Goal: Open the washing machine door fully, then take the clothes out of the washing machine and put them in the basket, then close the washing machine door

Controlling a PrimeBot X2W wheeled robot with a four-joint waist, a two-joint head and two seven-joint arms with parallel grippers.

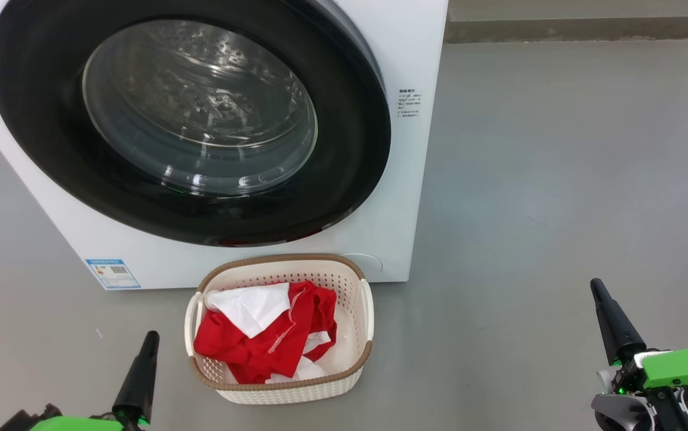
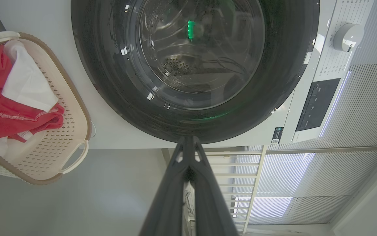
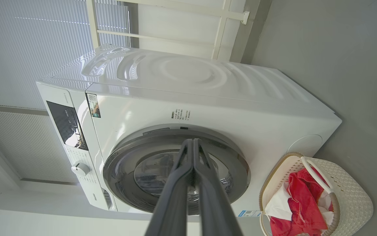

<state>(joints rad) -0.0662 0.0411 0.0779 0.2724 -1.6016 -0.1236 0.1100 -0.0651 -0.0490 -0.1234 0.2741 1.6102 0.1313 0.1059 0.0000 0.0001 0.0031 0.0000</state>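
The white washing machine (image 1: 403, 179) stands ahead with its round black-rimmed door (image 1: 38, 149) lying flat against the front, glass window facing me. On the floor before it sits the cream basket (image 1: 352, 287) holding the red and white clothes (image 1: 272, 335). My left gripper (image 1: 151, 336) is shut and empty at the lower left, left of the basket. At the lower right my right gripper (image 1: 595, 284) is shut and empty, well away from the basket. The wrist views show each gripper (image 2: 188, 139) (image 3: 193, 141) with fingers pressed together, the door (image 2: 109, 82) (image 3: 237, 164) and the basket (image 2: 76, 154) (image 3: 355, 196) beyond.
Grey floor (image 1: 559, 179) stretches to the right of the machine up to a low wall base (image 1: 583, 27). A control panel and a dial (image 2: 347, 37) sit on the machine's top strip. White blinds (image 3: 44, 39) hang behind the machine.
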